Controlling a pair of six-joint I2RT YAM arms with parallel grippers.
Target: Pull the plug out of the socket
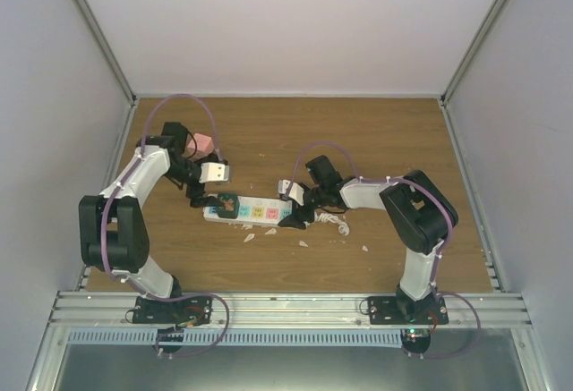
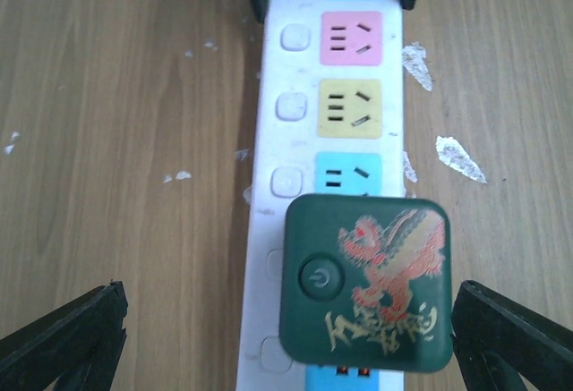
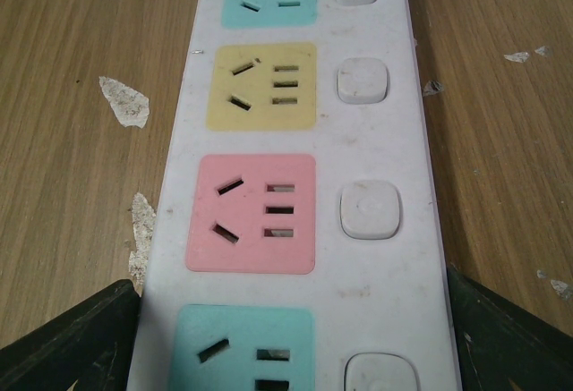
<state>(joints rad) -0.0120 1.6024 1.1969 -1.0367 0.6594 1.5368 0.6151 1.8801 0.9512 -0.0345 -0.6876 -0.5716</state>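
The socket (image 1: 260,212) is a long white power strip lying flat mid-table, with blue, yellow and pink outlets (image 2: 351,109). A dark green square plug (image 2: 365,284) with a red-gold dragon print sits plugged in near its left end (image 1: 226,203). My left gripper (image 2: 286,297) is open, its fingers wide apart on either side of the plug and clear of it. My right gripper (image 3: 291,319) straddles the strip's other end (image 1: 295,214). Its fingers (image 3: 76,337) press against both long sides of the socket (image 3: 376,149), over the pink and blue outlets.
White paper flakes (image 1: 249,237) lie on the wooden table in front of the strip, and more (image 2: 458,158) beside it. The strip's short white cord (image 1: 333,221) curls at its right end. A pink block (image 1: 204,143) shows behind the left arm. Grey walls enclose the table.
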